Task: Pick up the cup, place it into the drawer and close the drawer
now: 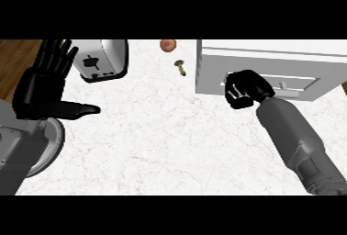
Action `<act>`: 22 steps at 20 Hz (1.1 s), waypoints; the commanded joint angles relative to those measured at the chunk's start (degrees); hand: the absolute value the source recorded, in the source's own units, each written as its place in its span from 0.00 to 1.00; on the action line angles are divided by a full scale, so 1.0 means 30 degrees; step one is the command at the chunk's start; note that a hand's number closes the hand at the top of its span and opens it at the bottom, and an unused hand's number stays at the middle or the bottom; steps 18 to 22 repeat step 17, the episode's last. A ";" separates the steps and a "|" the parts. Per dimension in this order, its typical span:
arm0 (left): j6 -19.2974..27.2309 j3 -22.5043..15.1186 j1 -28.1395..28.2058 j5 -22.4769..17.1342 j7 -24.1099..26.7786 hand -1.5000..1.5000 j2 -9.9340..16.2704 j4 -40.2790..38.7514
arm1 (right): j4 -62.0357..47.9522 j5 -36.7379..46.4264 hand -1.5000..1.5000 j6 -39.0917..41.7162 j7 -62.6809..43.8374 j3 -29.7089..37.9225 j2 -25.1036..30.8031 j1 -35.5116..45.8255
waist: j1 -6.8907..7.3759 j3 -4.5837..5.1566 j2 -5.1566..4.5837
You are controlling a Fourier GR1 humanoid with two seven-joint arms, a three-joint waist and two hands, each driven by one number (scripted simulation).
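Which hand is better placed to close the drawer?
Right. The right hand is curled at the drawer front, beside its handle. The left hand rests open at the left edge by the toaster, far from the drawer.

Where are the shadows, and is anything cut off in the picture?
In the head view, soft shadow lies under the toaster and below the drawer front; the light looks even, without glare. The drawer runs out at the right edge, and a round plate hides partly behind the left forearm.
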State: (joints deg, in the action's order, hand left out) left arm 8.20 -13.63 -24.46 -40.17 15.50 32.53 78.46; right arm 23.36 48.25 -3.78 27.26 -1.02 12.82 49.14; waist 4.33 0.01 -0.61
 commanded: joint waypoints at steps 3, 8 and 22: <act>-0.0703 -0.0378 0.0272 0.0009 0.0243 0.00 -0.0623 -0.0006 | -0.2380 -0.0411 1.00 0.0413 -0.0288 0.1303 0.1868 0.2087 | 0.0372 -0.0067 -0.0611; -0.1103 -0.0355 0.0257 0.0088 0.0354 0.00 -0.0528 0.0080 | -0.2552 -0.1142 1.00 0.0933 -0.0068 0.2039 0.2387 0.2560 | 0.0561 -0.0074 -0.0665; -0.1421 -0.0318 0.0454 0.0006 0.0411 0.00 -0.0735 -0.0057 | -0.2681 -0.1513 1.00 0.0315 0.1089 0.2472 0.2456 0.1995 | 0.0874 -0.0084 -0.0785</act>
